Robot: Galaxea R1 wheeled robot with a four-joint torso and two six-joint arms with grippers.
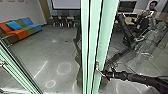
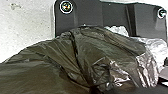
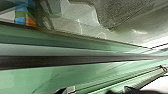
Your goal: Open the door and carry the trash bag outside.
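Green-edged glass door panels [image 1: 91, 37] stand upright through the middle of the head view. From the right, my right gripper [image 1: 105, 74] reaches the door's edge, close beside a small metal handle [image 1: 98, 68]; whether it grips the handle I cannot tell. The green door frame [image 3: 82, 75] also crosses the right wrist view at close range. In the left wrist view the dark, shiny trash bag [image 2: 60, 57] is bunched up, its folds drawn together at my left gripper [image 2: 96, 88], which the plastic largely hides.
A sofa [image 1: 21, 30] in orange, green and blue stands at the far left, with chairs [image 1: 62, 22] by the back wall. Behind glass at the upper right is a person [image 1: 143, 21]. Another green-edged panel [image 1: 18, 71] slants across the lower left.
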